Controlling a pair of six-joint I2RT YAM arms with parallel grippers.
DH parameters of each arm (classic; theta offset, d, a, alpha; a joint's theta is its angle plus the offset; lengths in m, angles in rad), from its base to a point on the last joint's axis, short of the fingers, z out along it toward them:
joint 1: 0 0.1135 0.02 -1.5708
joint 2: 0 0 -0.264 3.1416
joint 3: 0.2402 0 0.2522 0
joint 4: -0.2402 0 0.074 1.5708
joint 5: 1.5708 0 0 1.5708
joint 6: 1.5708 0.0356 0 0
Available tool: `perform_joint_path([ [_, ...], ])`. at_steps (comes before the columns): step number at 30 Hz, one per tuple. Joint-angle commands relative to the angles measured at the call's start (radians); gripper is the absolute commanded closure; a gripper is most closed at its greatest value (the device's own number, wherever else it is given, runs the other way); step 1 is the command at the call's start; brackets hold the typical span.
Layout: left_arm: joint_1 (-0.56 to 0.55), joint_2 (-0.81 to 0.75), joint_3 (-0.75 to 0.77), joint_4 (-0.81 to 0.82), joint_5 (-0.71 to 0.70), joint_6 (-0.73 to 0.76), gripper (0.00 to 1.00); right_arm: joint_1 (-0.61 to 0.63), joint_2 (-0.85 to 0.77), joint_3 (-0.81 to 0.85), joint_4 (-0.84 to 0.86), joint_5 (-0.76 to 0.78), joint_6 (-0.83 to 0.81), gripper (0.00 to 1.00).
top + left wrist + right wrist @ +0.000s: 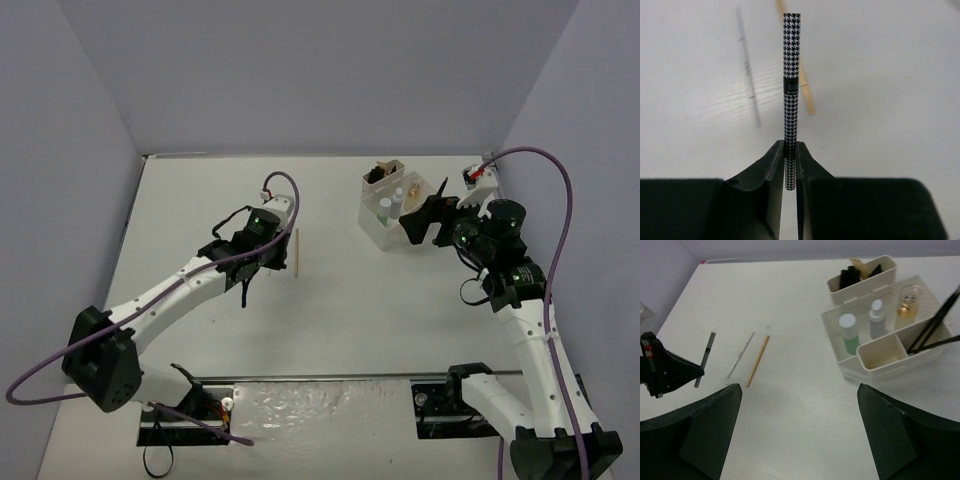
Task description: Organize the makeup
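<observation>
- My left gripper (791,147) is pinched narrow on the lower end of a thin black-and-white houndstooth pencil (792,75), which sticks straight out past the fingertips. I can't tell whether its far tip touches the white table (890,75).
- On the table beyond it lie a slim tan wooden pencil (805,92) and a thin white stick (748,75), side by side, apart.
- My right gripper (799,390) is spread wide and holds nothing, hanging near the white plastic compartment box (885,367).
- In the box stand a white-capped green bottle (850,337), a small grey bottle (877,320) and an amber bottle (909,302); thin black brushes (932,327) lean in the right-hand compartment.
</observation>
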Motion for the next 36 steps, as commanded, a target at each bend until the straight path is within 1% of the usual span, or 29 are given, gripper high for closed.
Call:
perform_joint_path([
  [1, -0.130, -0.153, 0.004, 0.221, 0.008, 0.190, 1.00, 0.046, 0.062, 0.070, 0.063, -0.270, -0.007, 0.04],
  [5, -0.251, -0.204, 0.018, 0.278, 0.039, 0.305, 1.00, 0.083, 0.105, 0.084, 0.060, -0.401, 0.010, 0.05],
  [8, -0.315, -0.201, 0.050, 0.283, 0.050, 0.393, 1.00, 0.128, 0.126, 0.095, 0.058, -0.424, 0.005, 0.07],
  [11, -0.361, -0.188, 0.076, 0.284, 0.078, 0.464, 1.00, 0.146, 0.147, 0.097, 0.058, -0.456, 0.004, 0.08],
  [15, -0.396, -0.167, 0.100, 0.290, 0.084, 0.504, 1.00, 0.158, 0.176, 0.095, 0.057, -0.480, 0.005, 0.11],
  [24, -0.422, -0.133, 0.148, 0.294, 0.107, 0.557, 1.00, 0.186, 0.202, 0.089, 0.058, -0.513, -0.010, 0.17],
  [27, -0.424, -0.127, 0.154, 0.296, 0.108, 0.565, 1.00, 0.196, 0.212, 0.083, 0.058, -0.525, -0.018, 0.25],
  [30, -0.425, -0.121, 0.159, 0.303, 0.117, 0.571, 1.00, 0.202, 0.217, 0.080, 0.058, -0.527, -0.023, 0.38],
  [34, -0.425, -0.113, 0.162, 0.312, 0.125, 0.572, 1.00, 0.203, 0.222, 0.080, 0.058, -0.531, -0.026, 0.58],
  [36, -0.425, -0.109, 0.160, 0.318, 0.125, 0.574, 1.00, 0.205, 0.222, 0.080, 0.058, -0.530, -0.026, 0.73],
])
